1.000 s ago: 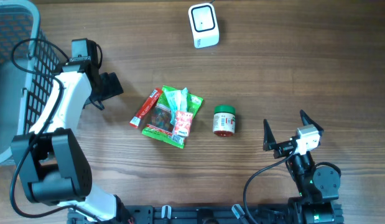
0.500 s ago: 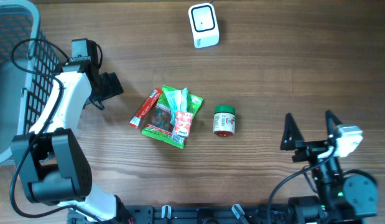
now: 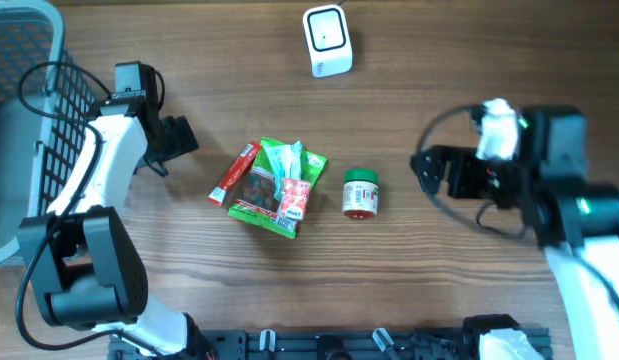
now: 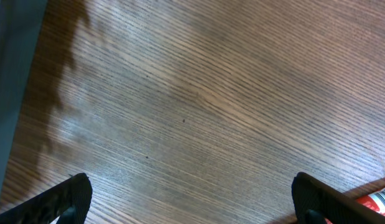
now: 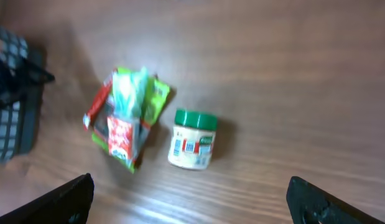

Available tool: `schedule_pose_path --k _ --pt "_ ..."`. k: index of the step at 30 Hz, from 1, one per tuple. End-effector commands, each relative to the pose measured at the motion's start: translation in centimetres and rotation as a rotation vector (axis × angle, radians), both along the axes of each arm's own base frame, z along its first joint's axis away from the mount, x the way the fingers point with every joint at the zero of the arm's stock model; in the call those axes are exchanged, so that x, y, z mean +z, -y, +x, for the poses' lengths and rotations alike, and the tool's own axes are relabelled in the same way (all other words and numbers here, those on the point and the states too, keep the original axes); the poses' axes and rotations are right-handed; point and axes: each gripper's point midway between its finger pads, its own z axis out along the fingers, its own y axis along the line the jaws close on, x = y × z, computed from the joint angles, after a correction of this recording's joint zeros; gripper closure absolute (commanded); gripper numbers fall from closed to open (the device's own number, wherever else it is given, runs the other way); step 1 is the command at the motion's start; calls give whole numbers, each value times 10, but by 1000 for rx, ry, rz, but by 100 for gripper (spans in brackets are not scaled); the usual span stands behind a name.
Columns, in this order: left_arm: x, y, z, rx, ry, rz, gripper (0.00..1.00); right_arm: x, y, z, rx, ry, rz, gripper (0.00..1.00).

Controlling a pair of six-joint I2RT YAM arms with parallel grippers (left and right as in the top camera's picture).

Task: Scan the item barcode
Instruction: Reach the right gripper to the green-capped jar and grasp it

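Green-lidded jar (image 3: 360, 193) lies on its side mid-table, at 3 o'clock of the snack packets (image 3: 272, 187); judged rigid, light, slick and roll-prone, best pinched across the body; right gripper (image 3: 427, 174) and left gripper (image 3: 175, 148) both gape empty.

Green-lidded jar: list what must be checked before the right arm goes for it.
1. Right gripper open and empty: ok, fingers spread wide with nothing between them.
2. Jar free to grasp: ok, it lies on its side, apart from the snack packets.
3. Barcode position on the jar's label: cannot tell, the print is too small and blurred.
4. Scanner reachable: ok, bare table lies between it and the jar.
5. Left gripper out of the way: ok, it is open and empty on the far side of the packets, near the basket.
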Motion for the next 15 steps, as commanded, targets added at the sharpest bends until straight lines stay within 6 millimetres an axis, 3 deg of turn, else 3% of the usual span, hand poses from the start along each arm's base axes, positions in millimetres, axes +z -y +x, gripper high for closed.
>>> schedule_pose_path --k 1,3,5,15 --pt "11 -1 5 -5 32 0 0 -25 -13 15 38 -117 54 0" --pt "11 -1 5 -5 32 0 0 -44 -14 19 66 -170 40 5" --pt "11 -1 5 -5 32 0 0 -61 -15 20 70 -238 39 24" --pt "11 -1 5 -5 32 0 0 -113 -16 25 123 -380 20 27"
